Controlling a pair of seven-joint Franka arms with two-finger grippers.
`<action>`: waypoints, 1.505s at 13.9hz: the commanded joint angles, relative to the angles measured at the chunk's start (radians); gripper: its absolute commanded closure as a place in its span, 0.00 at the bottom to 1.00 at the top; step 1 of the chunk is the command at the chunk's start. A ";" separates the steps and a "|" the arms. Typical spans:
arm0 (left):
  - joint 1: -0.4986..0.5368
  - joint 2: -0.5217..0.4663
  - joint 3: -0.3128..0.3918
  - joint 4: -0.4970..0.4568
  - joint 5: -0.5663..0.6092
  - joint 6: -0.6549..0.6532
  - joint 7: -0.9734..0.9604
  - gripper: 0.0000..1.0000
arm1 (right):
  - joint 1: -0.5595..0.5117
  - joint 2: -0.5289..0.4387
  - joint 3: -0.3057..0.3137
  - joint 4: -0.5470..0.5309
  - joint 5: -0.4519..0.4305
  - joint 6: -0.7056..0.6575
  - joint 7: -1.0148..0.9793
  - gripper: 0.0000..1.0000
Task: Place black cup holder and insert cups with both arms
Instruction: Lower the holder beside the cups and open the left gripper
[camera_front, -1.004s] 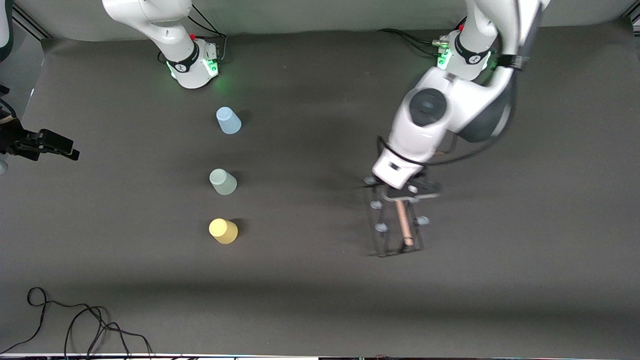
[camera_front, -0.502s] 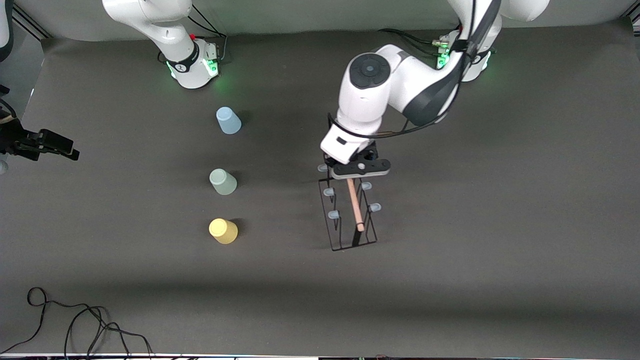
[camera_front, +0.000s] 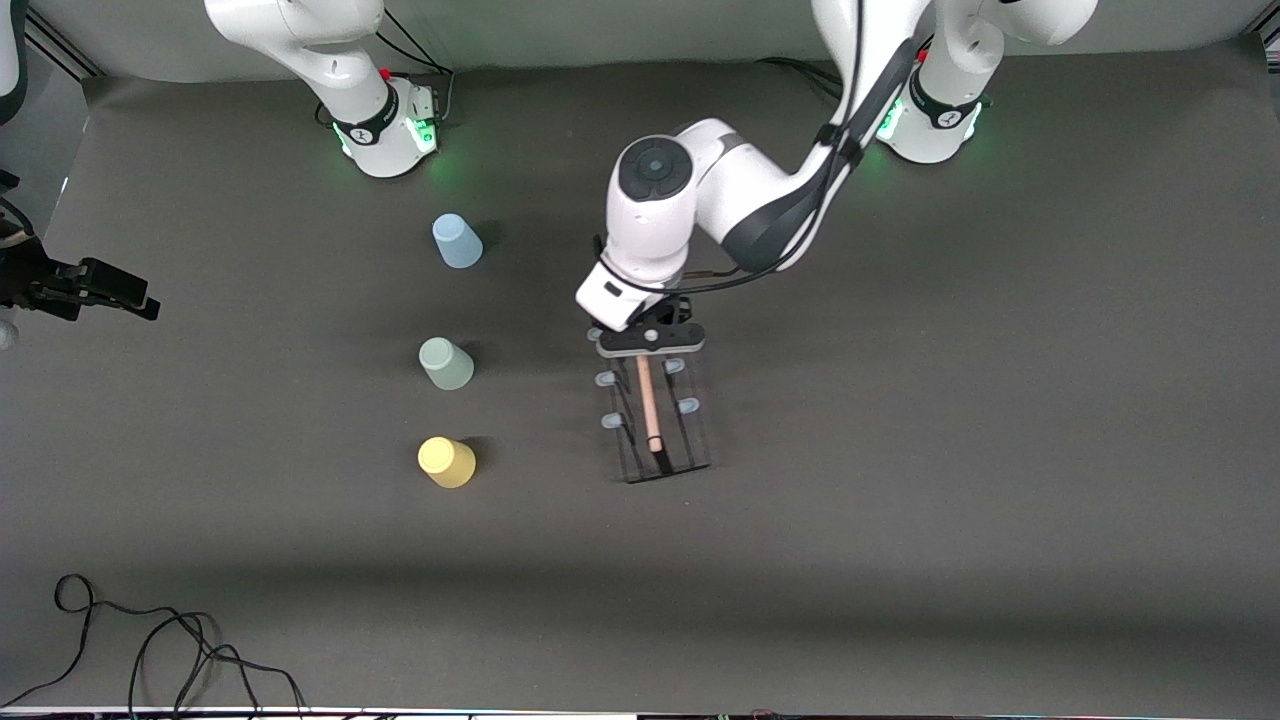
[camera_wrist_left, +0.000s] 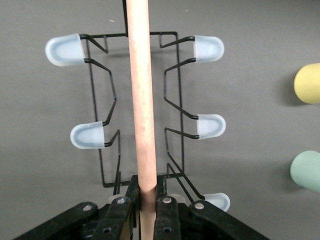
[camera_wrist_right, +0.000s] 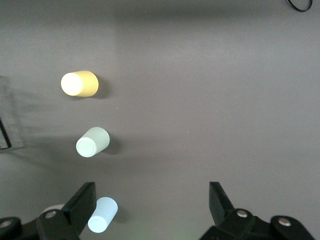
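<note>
Gripping the rack's (camera_front: 655, 425) wooden rod, the left hand (camera_front: 650, 340) carries it beside three upturned cups (camera_front: 447, 364); the right hand (camera_wrist_right: 150, 210) waits open.

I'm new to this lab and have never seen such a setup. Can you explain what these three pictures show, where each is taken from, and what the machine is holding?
Two white robot arms work at a grey table. One picture looks down from a high camera facing them; the other two come from cameras on each arm's wrist. The left gripper is shut on the wooden handle of the black cup holder, a wire rack, near the table's middle. Three cups stand upside down in a row toward the right arm's end: light blue cup, pale green cup, yellow cup nearest the camera. The right gripper waits open above them.
</note>
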 joint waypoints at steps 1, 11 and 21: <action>-0.008 0.047 -0.002 0.063 -0.038 0.050 -0.021 1.00 | 0.000 0.004 -0.002 0.016 -0.010 -0.021 -0.022 0.00; -0.008 0.087 -0.037 0.066 -0.057 0.091 0.031 1.00 | 0.001 0.004 -0.002 0.015 -0.010 -0.029 -0.014 0.00; 0.003 0.067 -0.034 0.066 0.001 0.076 0.120 0.00 | 0.041 -0.007 0.003 -0.022 -0.007 -0.038 0.042 0.00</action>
